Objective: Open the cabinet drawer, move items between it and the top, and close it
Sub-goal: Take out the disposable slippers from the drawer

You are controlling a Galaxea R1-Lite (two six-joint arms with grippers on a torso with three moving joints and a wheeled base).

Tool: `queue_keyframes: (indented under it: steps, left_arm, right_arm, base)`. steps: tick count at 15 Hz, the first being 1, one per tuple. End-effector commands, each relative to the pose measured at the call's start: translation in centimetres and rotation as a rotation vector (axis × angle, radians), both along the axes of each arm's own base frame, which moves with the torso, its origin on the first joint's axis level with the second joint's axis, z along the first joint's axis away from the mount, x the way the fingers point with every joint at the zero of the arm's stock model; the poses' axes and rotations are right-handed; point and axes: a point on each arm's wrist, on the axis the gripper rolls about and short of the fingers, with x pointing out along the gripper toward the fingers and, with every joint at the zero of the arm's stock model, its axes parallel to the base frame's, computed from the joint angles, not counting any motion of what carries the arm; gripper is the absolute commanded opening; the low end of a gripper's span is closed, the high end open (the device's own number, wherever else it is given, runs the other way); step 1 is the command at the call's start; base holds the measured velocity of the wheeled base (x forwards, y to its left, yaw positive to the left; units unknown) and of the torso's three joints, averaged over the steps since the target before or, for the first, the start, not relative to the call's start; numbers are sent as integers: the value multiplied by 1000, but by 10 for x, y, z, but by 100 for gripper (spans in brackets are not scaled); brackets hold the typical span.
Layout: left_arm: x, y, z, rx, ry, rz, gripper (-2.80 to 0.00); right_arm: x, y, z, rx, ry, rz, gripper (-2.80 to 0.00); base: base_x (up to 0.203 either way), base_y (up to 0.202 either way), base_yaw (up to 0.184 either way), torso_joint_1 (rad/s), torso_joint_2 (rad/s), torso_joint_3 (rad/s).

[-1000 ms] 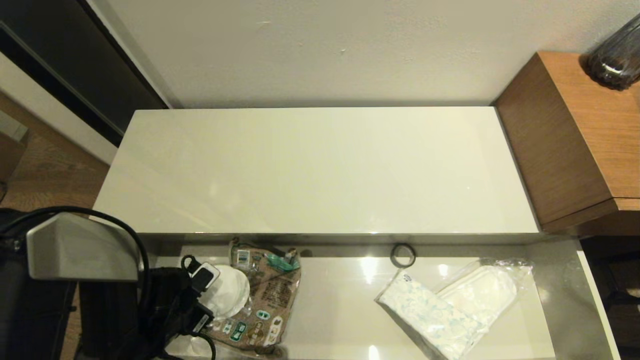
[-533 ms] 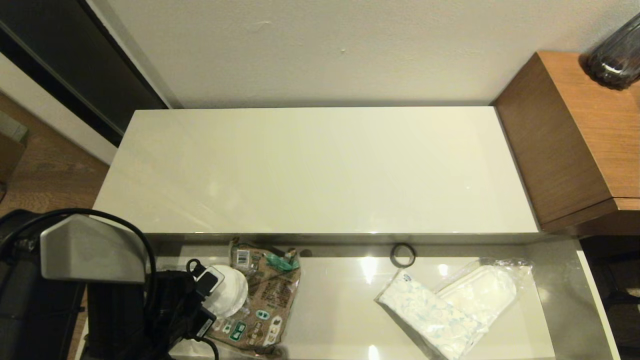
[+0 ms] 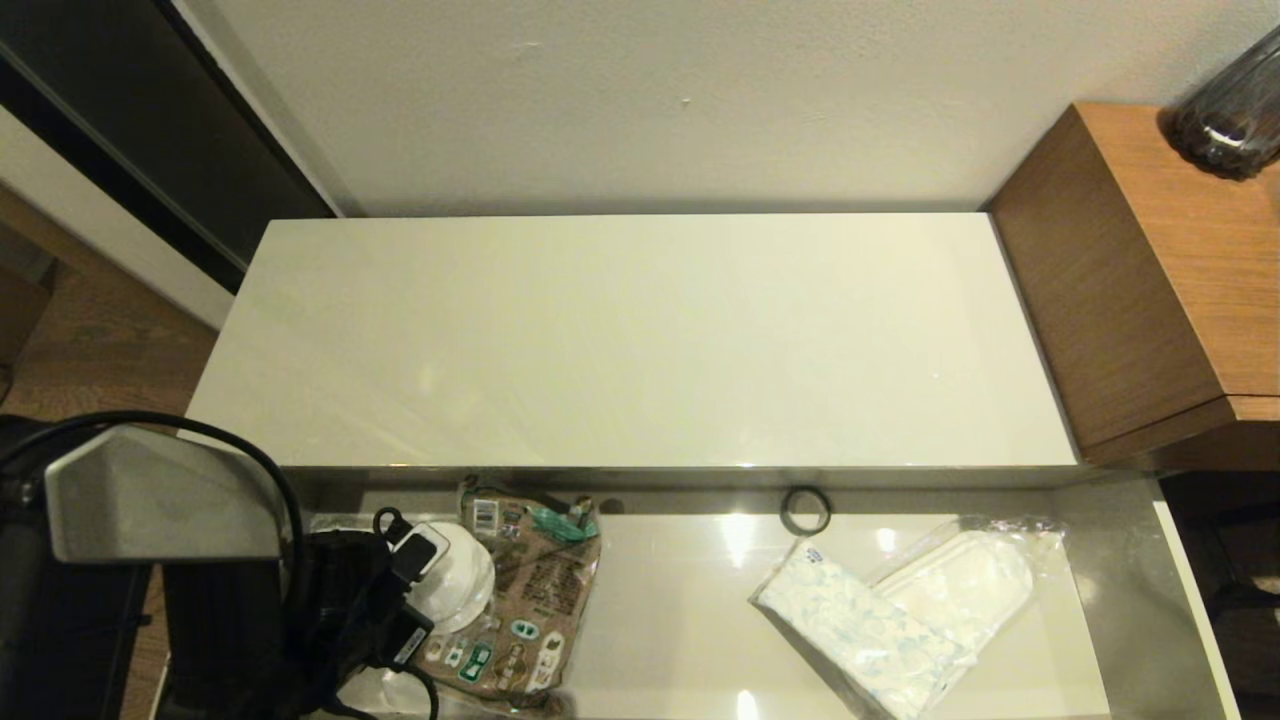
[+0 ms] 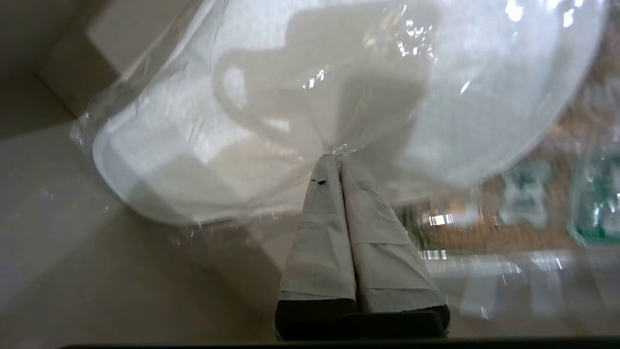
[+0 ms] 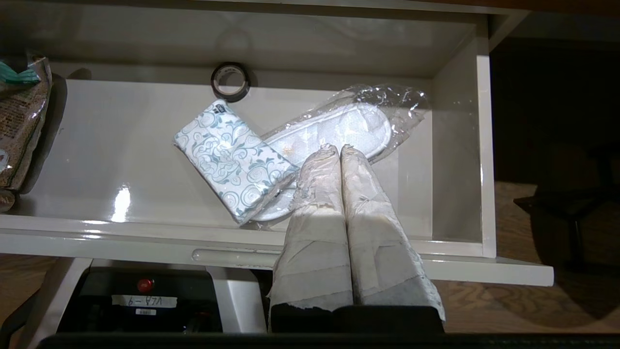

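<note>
The cabinet drawer [image 3: 680, 620] stands pulled open below the bare cream top [image 3: 640, 340]. At the drawer's left end my left gripper [image 4: 337, 155] is shut on the clear plastic of a white slipper pack [image 4: 252, 111], which also shows as the white slipper pack [image 3: 458, 585] in the head view. Toward the right end a tissue pack [image 3: 860, 630] with blue swirls lies across a second slipper pack [image 3: 975, 575]. My right gripper [image 5: 334, 149] is shut on nothing, held above the drawer's front rail [image 5: 145, 237] near the tissue pack [image 5: 232, 157]; it is outside the head view.
A brown printed packet [image 3: 535, 600] lies beside the held slippers. A small dark ring [image 3: 805, 510] rests against the drawer's back wall. A brown wood-grain desk [image 3: 1150, 270] with a dark glass vessel [image 3: 1225, 110] adjoins the top on the right.
My left arm swung slightly to the right and came back left, and its gripper closed on the slipper pack, which barely shifted. Nothing else moved.
</note>
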Motion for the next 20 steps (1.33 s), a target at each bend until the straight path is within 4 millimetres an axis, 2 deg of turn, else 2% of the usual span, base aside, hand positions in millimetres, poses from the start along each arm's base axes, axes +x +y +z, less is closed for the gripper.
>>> queue_keyframes:
  steps: [1, 5, 8, 11, 12, 14, 18, 20]
  left_arm:
    - [-6, 0, 36, -11, -47, -10, -280]
    - [-27, -1, 75, -32, 17, -43, -280]
    - [-40, -7, 85, -65, 74, -49, -280]
    - [-47, -7, 78, -47, 164, -44, -280]
    - [-44, -8, 78, -48, 170, -41, 0]
    - [-39, -17, 70, -56, 185, -44, 0]
    - [-4, -64, 55, -86, 140, 13, 0]
    - [-3, -79, 45, -83, 146, 10, 0]
  right_arm:
    - [0, 0, 0, -1, 2, 0, -280]
    - [0, 0, 0, -1, 2, 0, -280]
    - [0, 0, 0, -1, 2, 0, -280]
    - [0, 0, 0, -1, 2, 0, -280]
    - [0, 0, 0, -1, 2, 0, -280]
    - [0, 0, 0, -1, 2, 0, -280]
    - [0, 0, 0, -1, 2, 0, -280]
    - [0, 0, 0, -1, 2, 1, -280]
  base:
    - [0, 0, 0, 0, 0, 0]
    - [0, 0, 0, 0, 0, 0]
    - [0, 0, 0, 0, 0, 0]
    - [0, 0, 0, 0, 0, 0]
    - [0, 0, 0, 0, 0, 0]
    - [0, 0, 0, 0, 0, 0]
    - [0, 0, 0, 0, 0, 0]
    - [0, 0, 0, 0, 0, 0]
